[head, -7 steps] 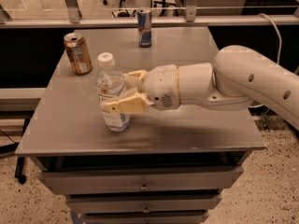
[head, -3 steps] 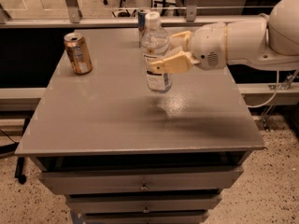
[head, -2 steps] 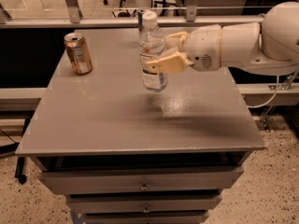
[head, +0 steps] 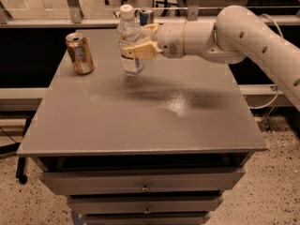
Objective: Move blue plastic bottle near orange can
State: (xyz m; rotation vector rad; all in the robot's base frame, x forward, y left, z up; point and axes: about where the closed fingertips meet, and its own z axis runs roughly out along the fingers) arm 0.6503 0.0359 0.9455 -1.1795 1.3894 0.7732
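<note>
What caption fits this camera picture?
Gripper holds the blue plastic bottle upright over the table, near the orange can.

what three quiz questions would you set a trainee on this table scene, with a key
1. True or false: above the far half of the grey metal table, the claw is shut on the clear bluish plastic bottle with a white cap.
2. Short answer: does the copper-orange metal can touch that bottle?
3. Pick one: which thing is nearest the table's far edge? A) the copper-orange metal can B) the slim blue-and-silver can C) the clear bluish plastic bottle

Key: 1 true; 2 no, they are apart, with bare table between them; 3 B.
</note>
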